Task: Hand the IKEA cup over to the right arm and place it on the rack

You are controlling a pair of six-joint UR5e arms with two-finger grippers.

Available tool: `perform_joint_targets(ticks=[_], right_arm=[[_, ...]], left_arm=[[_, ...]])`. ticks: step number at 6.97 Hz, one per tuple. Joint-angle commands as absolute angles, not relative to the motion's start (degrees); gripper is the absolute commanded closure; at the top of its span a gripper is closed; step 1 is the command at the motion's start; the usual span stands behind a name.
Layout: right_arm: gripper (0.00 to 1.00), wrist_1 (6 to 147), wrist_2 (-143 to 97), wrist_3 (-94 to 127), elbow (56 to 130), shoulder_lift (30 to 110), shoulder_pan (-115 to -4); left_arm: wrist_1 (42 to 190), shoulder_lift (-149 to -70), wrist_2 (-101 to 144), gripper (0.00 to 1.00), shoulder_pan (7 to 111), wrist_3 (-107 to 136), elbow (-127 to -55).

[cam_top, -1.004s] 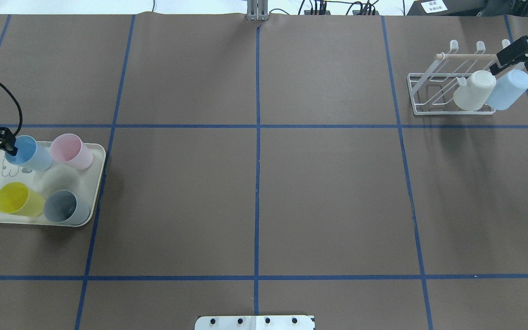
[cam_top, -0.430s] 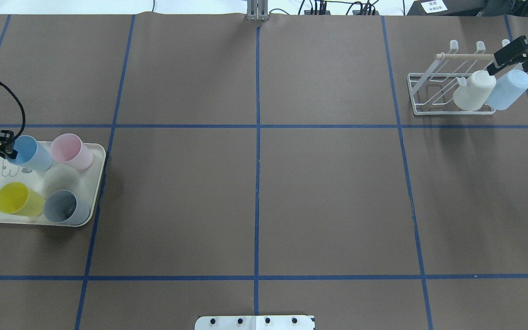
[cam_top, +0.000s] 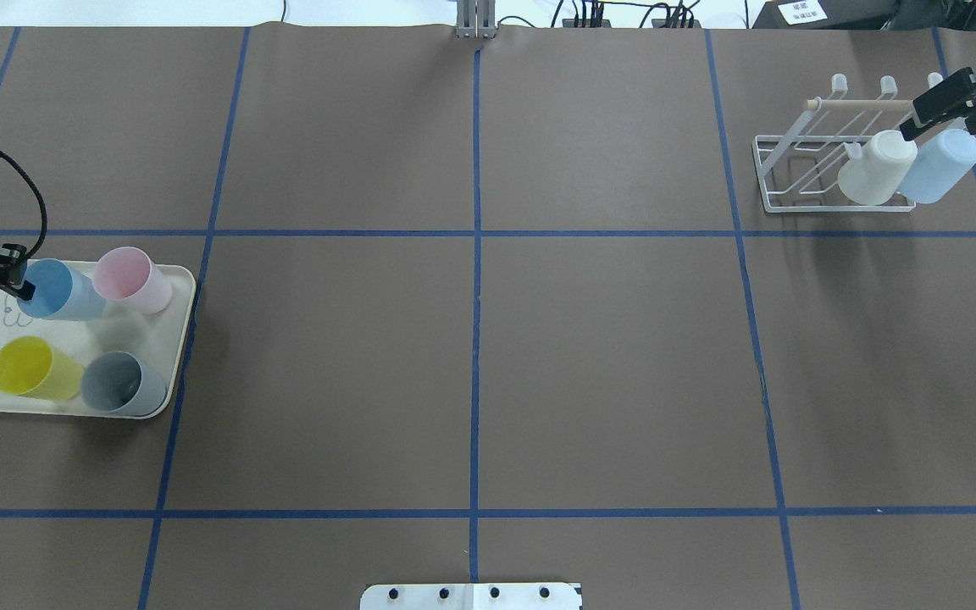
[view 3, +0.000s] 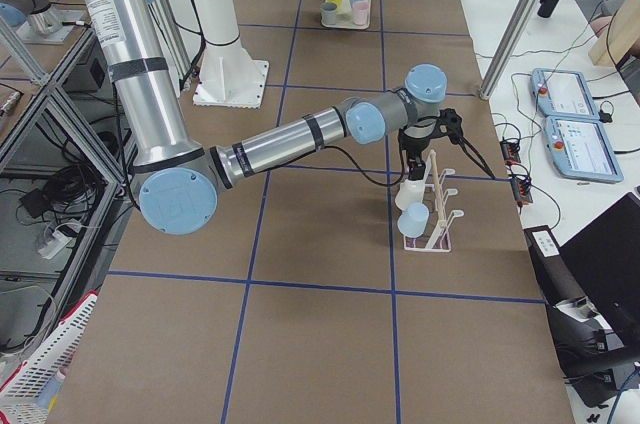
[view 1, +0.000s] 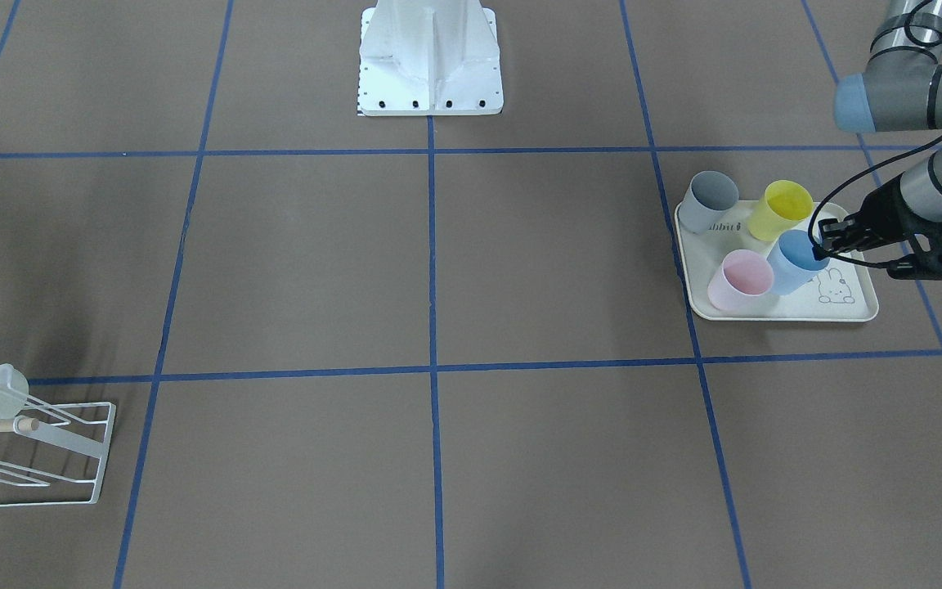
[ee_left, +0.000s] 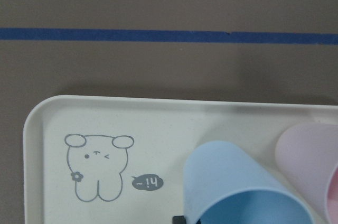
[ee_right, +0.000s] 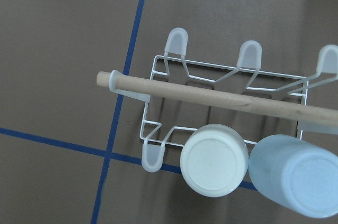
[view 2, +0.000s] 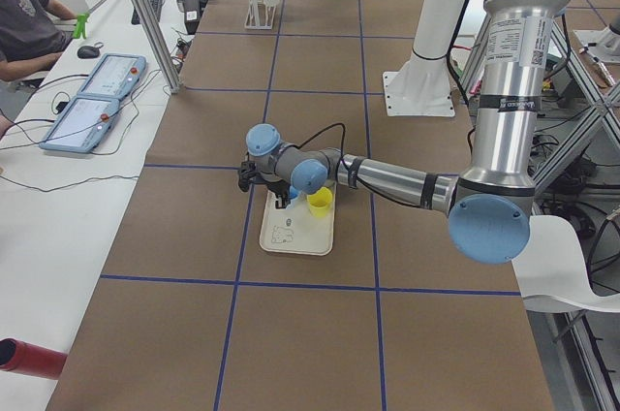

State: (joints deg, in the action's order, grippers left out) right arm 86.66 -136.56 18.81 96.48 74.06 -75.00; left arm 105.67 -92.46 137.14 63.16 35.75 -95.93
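A blue cup [cam_top: 60, 290] stands tilted on the cream rabbit-print tray [cam_top: 176, 335] at the table's left, beside a pink cup [cam_top: 132, 278]. My left gripper [cam_top: 20, 286] is shut on the blue cup's rim; one fingertip [ee_left: 178, 218] shows at the rim of the blue cup [ee_left: 237, 187] in the left wrist view. The white wire rack [cam_top: 793, 161] with a wooden dowel [ee_right: 211, 94] stands at the far right. It holds a white cup [cam_top: 876, 167] and a pale blue cup [cam_top: 941, 165], both upturned. My right gripper [cam_top: 920, 114] hovers open and empty just above them.
A yellow cup [cam_top: 30, 368] and a grey cup [cam_top: 119, 383] stand on the tray's near half. The robot's white base plate [view 1: 430, 90] sits at the table's middle edge. Blue tape lines grid the brown table.
The blue cup has tilted slightly in my left gripper, which shifted slightly back. My right gripper has risen a little from the rack.
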Motion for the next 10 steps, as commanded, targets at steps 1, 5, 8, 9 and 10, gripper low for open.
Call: perform_joint_targets(ticks=[1,5,8,9,10], right_arm=[[0.01,86.7,-136.5,18.8,96.6,74.0,-75.0],[0.01,86.6,-136.4,26.8,102.6,73.5,-72.4],[0.01,72.1,-136.8,46.4,107.1,73.9,-68.4],[0.01,62.2,-136.8,58.2,106.4,73.9,-66.3],[0.01,54.8,-136.8,65.9,105.9,73.8,-64.5]], left_arm=[[105.4,-89.5,137.4,1.00,69.8,35.2,-97.6],[100.0,-92.4,142.7,1.00,71.6,49.3,-110.9],[110.9,-103.3,143.1,1.00,67.7,80.8,-115.0],[121.1,-104.0,143.0,1.00,63.1,82.8,-111.9],[132.8,-104.8,143.1,1.00,59.5,86.8,-107.4]])
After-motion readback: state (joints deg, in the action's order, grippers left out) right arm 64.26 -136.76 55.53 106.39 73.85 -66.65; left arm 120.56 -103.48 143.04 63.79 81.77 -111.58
